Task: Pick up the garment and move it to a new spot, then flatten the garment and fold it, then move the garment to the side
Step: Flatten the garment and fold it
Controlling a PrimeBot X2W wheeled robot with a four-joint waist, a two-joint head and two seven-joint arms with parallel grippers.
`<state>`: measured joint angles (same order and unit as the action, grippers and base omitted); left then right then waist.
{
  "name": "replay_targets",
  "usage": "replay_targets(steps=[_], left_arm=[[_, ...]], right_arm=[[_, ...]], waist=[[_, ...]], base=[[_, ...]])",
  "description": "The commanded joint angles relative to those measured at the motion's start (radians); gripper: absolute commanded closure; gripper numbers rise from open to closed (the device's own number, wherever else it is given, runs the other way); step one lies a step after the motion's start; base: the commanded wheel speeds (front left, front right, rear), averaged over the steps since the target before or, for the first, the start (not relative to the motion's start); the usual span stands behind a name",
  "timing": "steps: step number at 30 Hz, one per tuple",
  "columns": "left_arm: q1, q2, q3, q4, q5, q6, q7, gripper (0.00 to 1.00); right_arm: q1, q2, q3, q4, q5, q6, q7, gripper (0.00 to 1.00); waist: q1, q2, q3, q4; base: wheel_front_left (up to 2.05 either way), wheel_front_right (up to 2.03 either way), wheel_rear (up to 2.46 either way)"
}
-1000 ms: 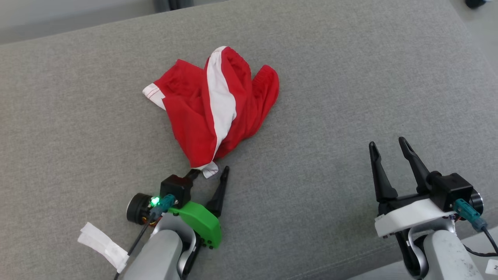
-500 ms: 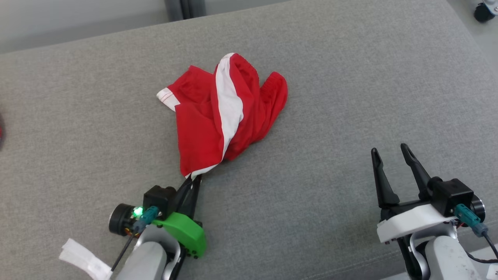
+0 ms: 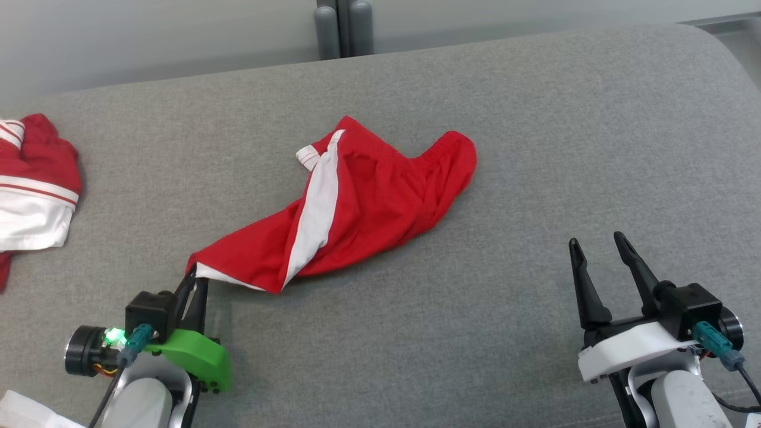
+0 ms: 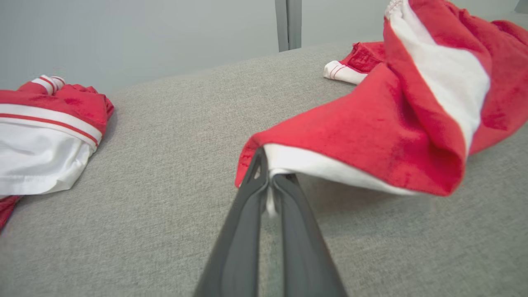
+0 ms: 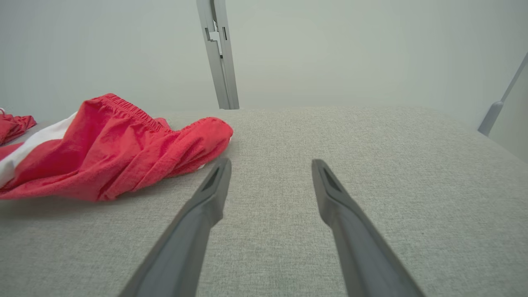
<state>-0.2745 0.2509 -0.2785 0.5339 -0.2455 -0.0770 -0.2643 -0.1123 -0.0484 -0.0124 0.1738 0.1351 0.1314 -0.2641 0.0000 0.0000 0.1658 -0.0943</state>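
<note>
- grey woven upholstered surface (image 3: 565, 148): the whole head view has panned since a second ago; camera move, not scene move; it brings a second red-and-white garment (image 3: 35, 196) into frame at the far left, bunched, well apart from the work
- red fabric shorts with a white side stripe (image 3: 368, 202): a second ago a bunched heap mid-surface; now drawn out into a long wedge; near-left corner lifted off the surface, elastic waistband end lying at the far right; my read: pick-up has begun and this is the start of the move to a new spot; flatten and fold not started
- left gripper (image 3: 195, 279): a second ago jaws apart around the white hem corner; now pinched tight on that hem, at the near left; only a thin edge is held, so it could slip under drag
- right gripper (image 3: 594, 239): jaws spread, holding nothing; near right, well apart from the shorts; same as before
</note>
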Motion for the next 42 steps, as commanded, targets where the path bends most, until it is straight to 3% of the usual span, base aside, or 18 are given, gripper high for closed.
replay_targets(steps=[1,3,4,5,20,29,37,42], left_arm=[[-0.014,0.001,0.012,0.008,0.003,0.009,0.0,1.0],[-0.014,-0.01,0.03,0.012,0.001,0.016,0.0,0.76],[-0.01,-0.013,0.042,0.01,0.001,0.017,0.0,0.46],[-0.004,-0.017,0.051,0.009,-0.002,0.017,0.0,0.0],[0.12,-0.091,0.181,-0.105,0.025,0.002,0.0,0.0],[0.177,-0.165,0.187,-0.196,0.041,-0.021,0.0,0.0],[0.157,-0.195,0.155,-0.252,0.021,-0.03,0.0,0.0],[0.139,-0.2,0.117,-0.272,-0.017,-0.021,0.0,0.0]], right_arm=[[0.007,-0.004,0.0,0.003,-0.006,-0.001,-0.001,0.0],[0.006,-0.004,-0.001,0.003,-0.008,-0.001,-0.001,0.0],[0.006,-0.004,-0.002,0.003,-0.009,-0.001,-0.001,0.0],[0.007,-0.004,-0.003,0.004,-0.009,-0.001,-0.001,0.0],[0.032,-0.004,-0.014,0.009,-0.018,-0.001,-0.001,0.0],[0.025,-0.004,-0.01,-0.001,-0.038,-0.001,-0.001,0.0],[-0.135,-0.003,0.044,0.012,-0.14,-0.001,-0.001,0.0],[-0.328,-0.004,0.123,0.139,-0.222,-0.001,0.005,0.0]], waist=[[0.0,0.0,0.001,0.004],[0.0,0.0,0.002,0.005],[0.0,0.0,0.002,0.006],[0.0,0.0,0.001,0.007],[0.0,0.0,-0.063,0.04],[0.0,0.0,-0.082,0.08],[0.0,0.0,-0.032,0.165],[0.0,0.0,0.007,0.235]], base=[[0.0,0.0,0.0],[0.0,0.0,0.0],[0.0,0.0,0.0],[0.0,0.0,0.0],[0.0,0.0,0.0],[0.0,0.0,0.0],[0.0,0.0,0.0],[0.0,0.0,0.0]])
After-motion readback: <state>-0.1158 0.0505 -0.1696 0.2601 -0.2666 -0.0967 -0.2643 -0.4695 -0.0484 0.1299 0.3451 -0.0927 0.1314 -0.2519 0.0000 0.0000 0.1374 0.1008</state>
